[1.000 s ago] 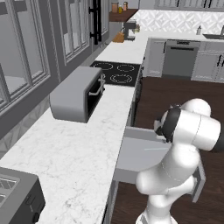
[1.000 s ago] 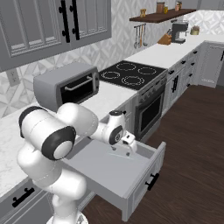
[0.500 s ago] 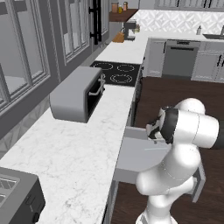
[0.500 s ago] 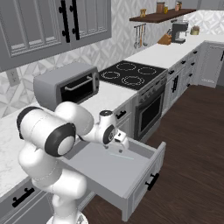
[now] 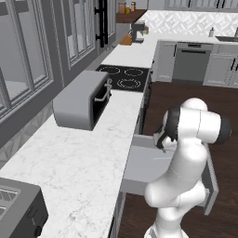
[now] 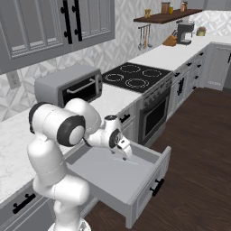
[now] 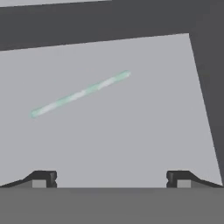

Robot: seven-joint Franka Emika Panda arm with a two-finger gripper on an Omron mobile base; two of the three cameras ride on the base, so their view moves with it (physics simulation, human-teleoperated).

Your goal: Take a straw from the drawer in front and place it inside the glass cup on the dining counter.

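Note:
The drawer (image 6: 108, 177) stands pulled out from under the marble worktop, its plain grey floor (image 7: 131, 131) bare apart from the straw. The straw (image 7: 81, 93) is a thin pale green stick lying slanted on that floor; it shows as a faint line (image 6: 128, 162) in the right base view. My gripper (image 7: 111, 179) hangs open just above the drawer floor, with the straw ahead of the fingertips (image 7: 43, 177) and untouched. From the right the gripper (image 6: 125, 154) sits low inside the drawer; from the left my own arm hides it over the drawer (image 5: 144, 167). The glass cup and dining counter are out of view.
A grey toaster oven (image 6: 67, 85) sits on the worktop behind the drawer. The black stove top (image 6: 133, 76) and its oven (image 6: 153, 113) lie just right of the drawer. The drawer's front panel (image 6: 151, 182) juts out over the dark wood floor (image 6: 198, 149).
My hand has moved back toward the cabinet, at about the same height. The jaws have stayed open, and the drawer and straw have not moved.

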